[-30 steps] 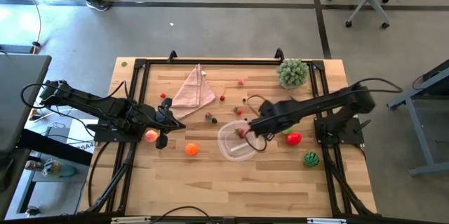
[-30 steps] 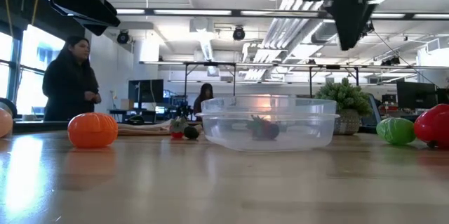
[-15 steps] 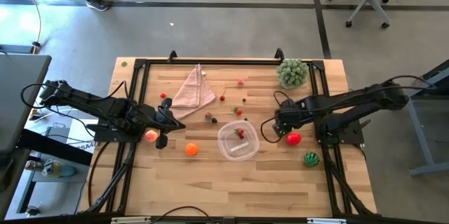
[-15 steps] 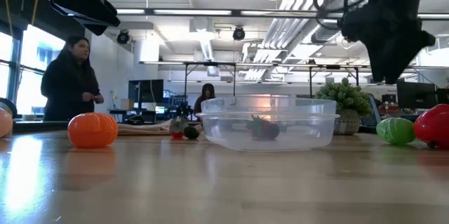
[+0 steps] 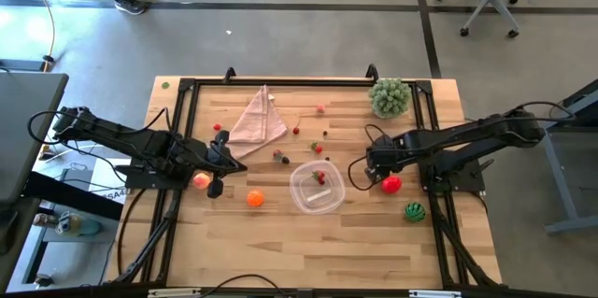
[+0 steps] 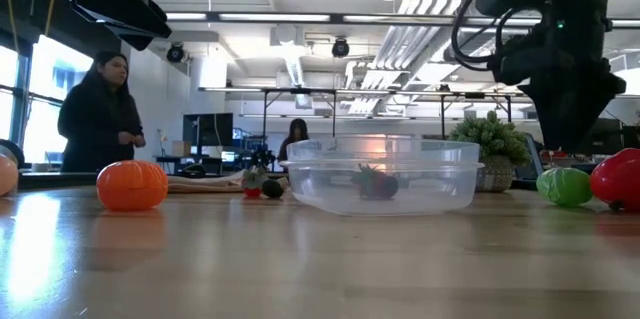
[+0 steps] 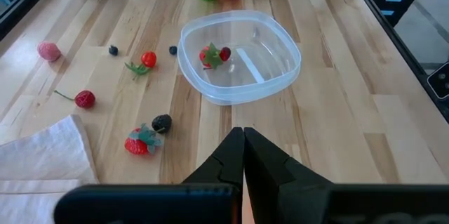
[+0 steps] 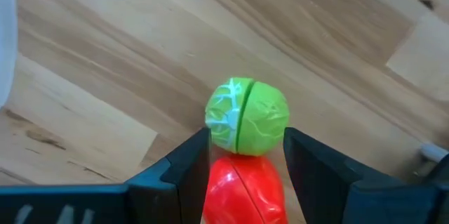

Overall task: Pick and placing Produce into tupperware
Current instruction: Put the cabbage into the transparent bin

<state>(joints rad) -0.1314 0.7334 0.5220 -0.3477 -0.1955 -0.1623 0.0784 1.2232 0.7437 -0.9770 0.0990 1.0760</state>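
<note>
Right claw (image 8: 242,164) lowered over the green ball (image 8: 247,116) and red ball (image 8: 244,185), just right of the clear tub (image 5: 317,188) on the worktop (image 5: 280,237). Fingers (image 8: 184,161) part open, flanking both balls; contact possibly not made, gap unclear in the wrist view. Nothing lifted. One strawberry (image 7: 210,55) and a dark berry (image 7: 224,53) inside the tub. Orange (image 5: 255,199), striped melon (image 5: 414,211) and small berries loose on the worktop. Left claw (image 7: 243,136) fully closed, empty, parked near the left edge beside the peach (image 5: 201,181).

One tupperware (image 5: 317,189); one orange (image 5: 255,199); one melon (image 5: 414,211)
</note>
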